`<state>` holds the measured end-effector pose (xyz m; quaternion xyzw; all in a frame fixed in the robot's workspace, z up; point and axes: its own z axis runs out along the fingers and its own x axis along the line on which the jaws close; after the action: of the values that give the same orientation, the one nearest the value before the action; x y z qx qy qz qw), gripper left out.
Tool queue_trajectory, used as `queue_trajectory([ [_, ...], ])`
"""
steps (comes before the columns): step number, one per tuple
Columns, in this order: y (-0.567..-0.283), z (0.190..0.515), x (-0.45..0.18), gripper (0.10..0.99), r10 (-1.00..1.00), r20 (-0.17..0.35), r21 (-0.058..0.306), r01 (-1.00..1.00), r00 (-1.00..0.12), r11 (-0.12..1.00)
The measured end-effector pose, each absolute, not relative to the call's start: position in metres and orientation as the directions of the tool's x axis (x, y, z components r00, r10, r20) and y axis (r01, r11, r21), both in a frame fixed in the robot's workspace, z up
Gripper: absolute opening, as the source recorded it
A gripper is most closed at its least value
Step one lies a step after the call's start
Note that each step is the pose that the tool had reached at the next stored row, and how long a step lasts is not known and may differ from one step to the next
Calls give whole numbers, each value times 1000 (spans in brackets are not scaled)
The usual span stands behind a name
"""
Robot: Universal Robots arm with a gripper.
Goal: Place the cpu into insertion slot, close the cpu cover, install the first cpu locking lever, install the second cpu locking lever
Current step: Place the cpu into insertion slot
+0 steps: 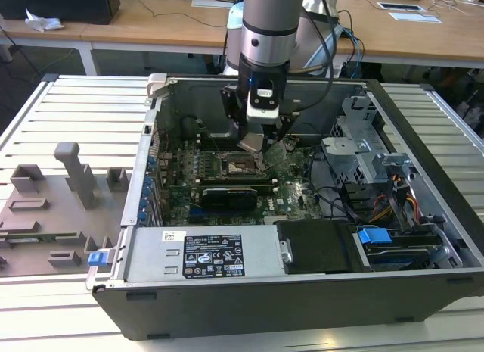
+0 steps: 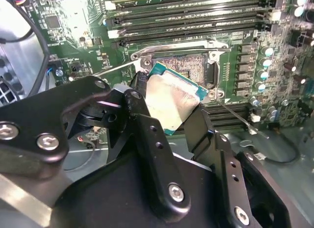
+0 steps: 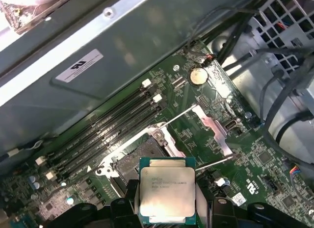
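Black jaws clench the cpu (image 2: 171,100) by two opposite edges, holding it tilted with its silver top showing in both wrist views. It hangs just above the insertion slot (image 2: 189,66), clear of its dark centre. In the exterior view the cpu (image 1: 252,144) is at about one o'clock from the insertion slot (image 1: 240,166), inside the open computer case (image 1: 227,303) on the table (image 1: 76,117). The cpu cover (image 3: 212,130) stands swung open beside the slot.

Bright even light, glare on the cpu (image 2: 171,98)
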<state>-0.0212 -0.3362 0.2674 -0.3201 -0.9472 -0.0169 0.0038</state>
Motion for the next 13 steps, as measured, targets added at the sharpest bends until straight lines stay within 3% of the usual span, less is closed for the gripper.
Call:
queue_trajectory([
  [13,-336,267,-21,541,714,18,30,714,-700,700],
])
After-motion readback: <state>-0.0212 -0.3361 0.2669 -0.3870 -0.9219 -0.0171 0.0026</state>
